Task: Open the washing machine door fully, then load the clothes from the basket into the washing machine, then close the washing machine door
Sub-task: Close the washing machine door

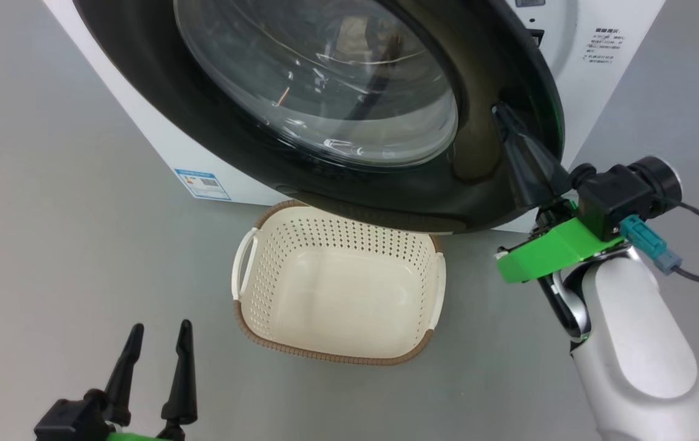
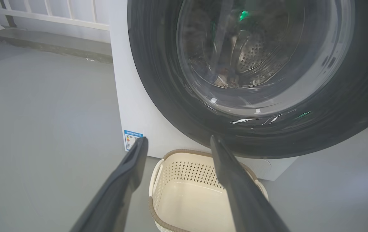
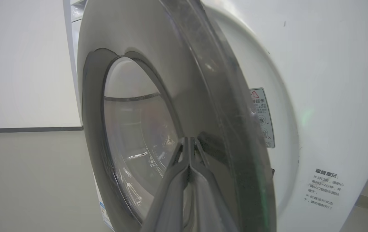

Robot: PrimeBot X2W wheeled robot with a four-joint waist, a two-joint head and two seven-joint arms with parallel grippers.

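Where the grey floor (image 1: 49,245) meets a white wall (image 3: 26,64), the washing machine (image 1: 582,92) is placed, and the basket (image 1: 325,355) is set just under the door (image 1: 459,184). The right tool (image 1: 499,113), fingers together, is laid against the door's black rim; the left tool (image 1: 161,326), fingers apart, is held left of the basket.

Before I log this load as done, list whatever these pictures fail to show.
- Whether clothes lie in the drum: head view, glare on the washing machine door; left wrist view, blur.
- Door top: cut off by the head view's upper edge.
- Blue label text: too small, head view.
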